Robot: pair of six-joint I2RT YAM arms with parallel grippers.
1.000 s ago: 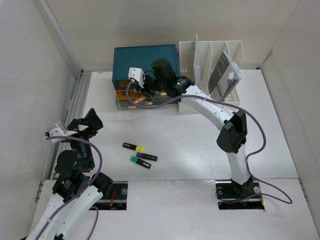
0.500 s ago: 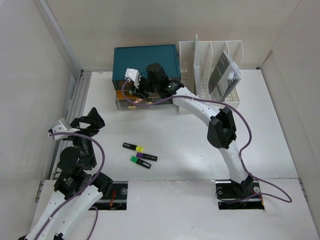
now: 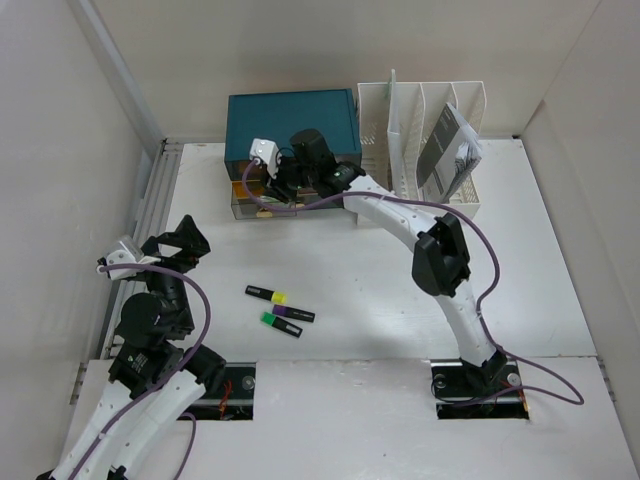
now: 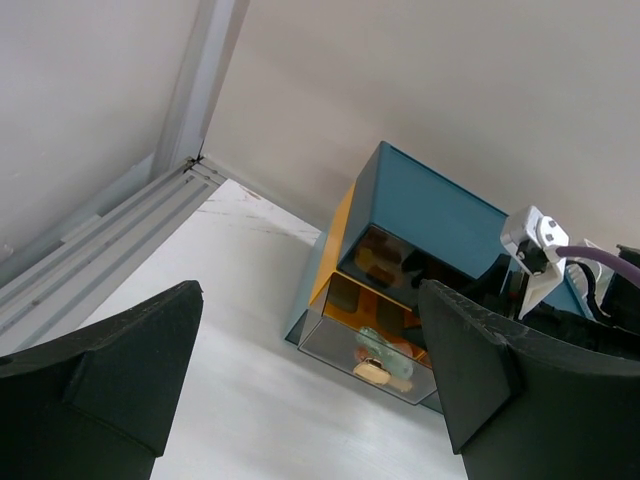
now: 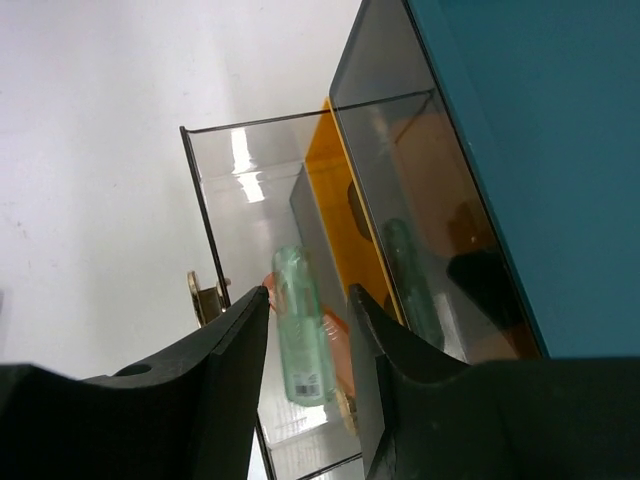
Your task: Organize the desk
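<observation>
Okay, the white bench (image 3: 380,290) fills the enclosure floor, with a metal rail (image 3: 150,225) down its left edge and two cut-outs (image 3: 232,385) at the near edge where the arm bases sit. Left of centre on the bench, three highlighters (image 3: 280,308) lie close together, showing yellow, purple and green. At the back edge, the teal drawer box (image 3: 290,118) stands against the wall. The white file rack (image 3: 420,110) is just beside it on the right, and a grey booklet (image 3: 450,150) leans in one of its right-hand slots. The box's lower drawer (image 3: 245,203) is pulled out toward the front; it has smoky clear walls, an orange inside and a small brass knob (image 4: 371,371) on its face. The right arm (image 3: 440,260) stretches across the bench to that drawer. The right fingers (image 5: 240,345) are over the open drawer, parted, with a pale green tube (image 5: 300,335) between them. Slim gaps show on both sides of the tube, so it is released, not clamped. The left arm (image 3: 150,320) is folded near the rail. The left fingers (image 4: 140,360) are spread wide with nothing between them, aimed at the drawer box from well apart.
</observation>
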